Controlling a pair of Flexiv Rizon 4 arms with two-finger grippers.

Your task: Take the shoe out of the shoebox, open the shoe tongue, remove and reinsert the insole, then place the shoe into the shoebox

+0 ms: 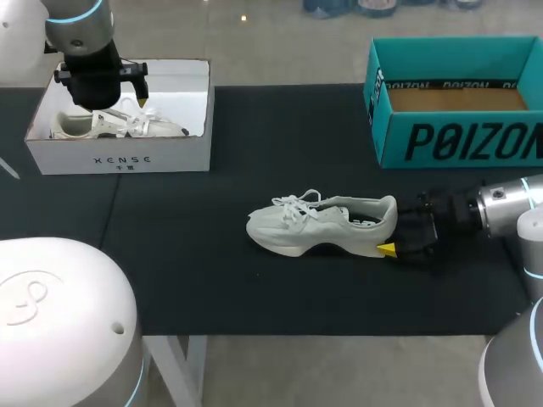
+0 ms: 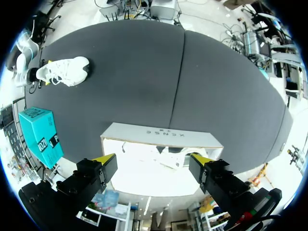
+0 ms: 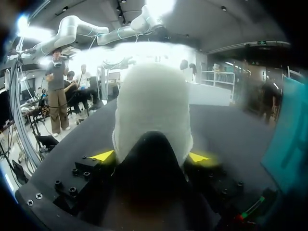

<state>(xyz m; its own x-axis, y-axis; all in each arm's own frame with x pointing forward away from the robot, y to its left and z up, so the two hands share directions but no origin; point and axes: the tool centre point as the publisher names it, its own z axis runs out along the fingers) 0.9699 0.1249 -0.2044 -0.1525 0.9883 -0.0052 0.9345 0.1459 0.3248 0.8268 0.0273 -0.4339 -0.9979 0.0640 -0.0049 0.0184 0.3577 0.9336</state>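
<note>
Between the fingertips of the right gripper [image 3: 150, 156], the white sneaker [image 1: 318, 225] is clasped by its heel, sole on the black table [image 1: 187, 254] — the left gripper [image 2: 152, 160] hangs fingers wide, white shoebox [image 2: 161, 134] under them.

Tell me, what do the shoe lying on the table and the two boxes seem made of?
The shoe looks like soft matte fabric, perhaps mesh, with a foam-like sole: dull surface, cloth laces. The white box and the teal box look like printed cardboard: thin flat walls, and the teal one shows a plain brown floor inside.
</note>
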